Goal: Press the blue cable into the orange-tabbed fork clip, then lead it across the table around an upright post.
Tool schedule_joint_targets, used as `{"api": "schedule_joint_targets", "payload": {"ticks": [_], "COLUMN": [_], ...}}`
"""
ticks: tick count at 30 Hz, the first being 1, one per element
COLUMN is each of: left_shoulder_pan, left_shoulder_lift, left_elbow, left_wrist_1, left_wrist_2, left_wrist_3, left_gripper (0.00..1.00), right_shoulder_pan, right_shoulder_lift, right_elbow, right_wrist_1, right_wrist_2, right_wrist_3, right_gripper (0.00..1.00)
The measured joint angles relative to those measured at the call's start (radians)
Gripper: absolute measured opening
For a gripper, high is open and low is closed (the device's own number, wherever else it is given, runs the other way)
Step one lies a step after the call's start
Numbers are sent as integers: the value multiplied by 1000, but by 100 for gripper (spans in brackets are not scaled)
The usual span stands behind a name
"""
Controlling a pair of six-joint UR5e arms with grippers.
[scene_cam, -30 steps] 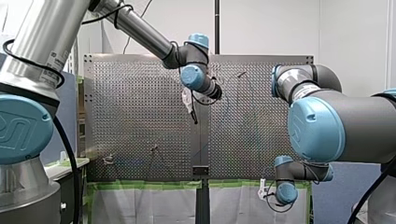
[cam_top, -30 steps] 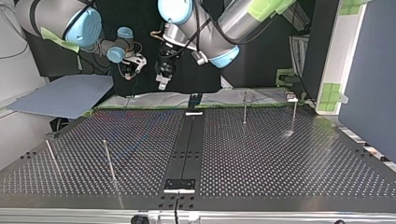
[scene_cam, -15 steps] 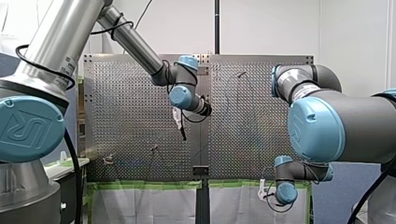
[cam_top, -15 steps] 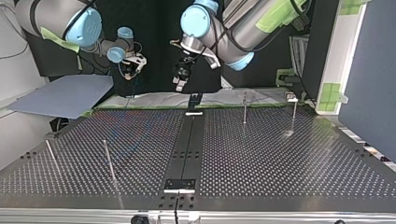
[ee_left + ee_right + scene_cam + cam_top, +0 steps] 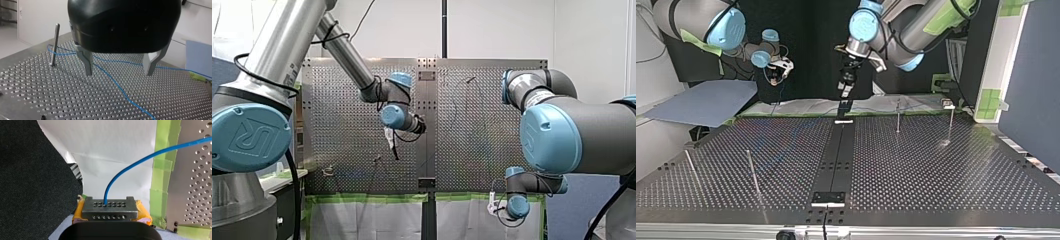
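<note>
Left gripper [image 5: 119, 73] empty, fingers apart, hovering well away from post [image 5: 55, 43]. Blue cable [image 5: 117, 84] slack on table [image 5: 37, 95], already looped behind post. Right gripper [image 5: 110, 211], well away from post, clamped on cable. Fork clip not discernible, so seating unconfirmed.

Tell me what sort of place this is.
Probably a robotics lab: my left arm and right arm stand at a perforated table fitted with posts, a cable lying on it.

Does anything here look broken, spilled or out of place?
Nothing stands out. The thin blue cable lies slack across the perforated metal table, curving round an upright metal post, under my open left gripper.
</note>
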Motion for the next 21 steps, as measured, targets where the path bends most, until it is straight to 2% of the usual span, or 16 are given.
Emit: {"api": "schedule_joint_targets", "payload": {"ticks": [11,21], "left_shoulder_pan": [11,13], "left_shoulder_lift": [0,0], "left_elbow": [-98,-197], "left_wrist_1": [98,198], "left_wrist_2": [-8,-40], "left_wrist_3": [37,68], "left_gripper": [98,98], "right_shoulder_pan": [5,13], "right_shoulder_lift": [0,0], "right_elbow": [-3,-3], "right_wrist_1": [8,11], "right_wrist_2": [0,7], "right_wrist_3": [0,0], "right_gripper": [0,0]}}
